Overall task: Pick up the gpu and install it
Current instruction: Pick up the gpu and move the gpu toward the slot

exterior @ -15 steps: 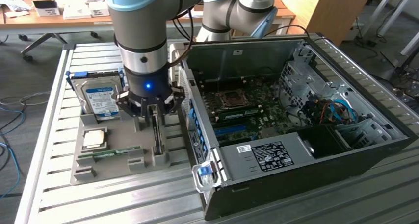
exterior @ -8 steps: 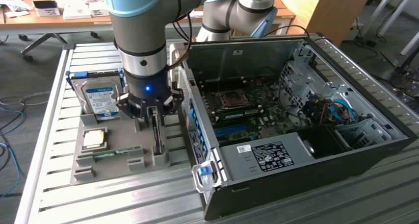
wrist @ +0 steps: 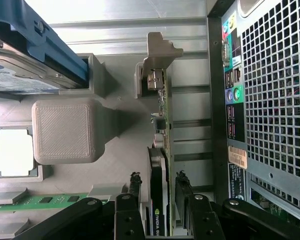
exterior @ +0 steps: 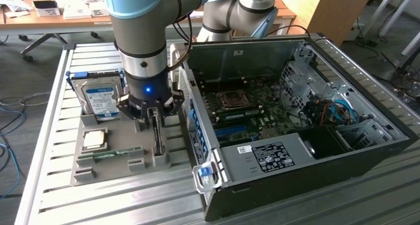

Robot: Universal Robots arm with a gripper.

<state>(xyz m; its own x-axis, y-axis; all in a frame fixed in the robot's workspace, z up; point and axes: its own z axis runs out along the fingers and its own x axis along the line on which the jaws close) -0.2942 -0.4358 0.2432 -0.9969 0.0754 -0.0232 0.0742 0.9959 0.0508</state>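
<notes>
Your hand [wrist: 158, 177] is straddling, fingers apart, the flat green circuit-board gpu [wrist: 162, 125] with silvery bracket; it is standing edgewise in the grey slotted tray [exterior: 121, 136], at the exterior view's left, presumably offering both faces for gripping.

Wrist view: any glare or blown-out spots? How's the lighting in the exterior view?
Wrist view: the CPU lid is washed out to plain white and the metal table slats glare brightly, while the gpu, flanked by the pincer, is evenly lit. Exterior view: soft, even light with no hard shadows, and the computer case interior sits in shade.
</notes>
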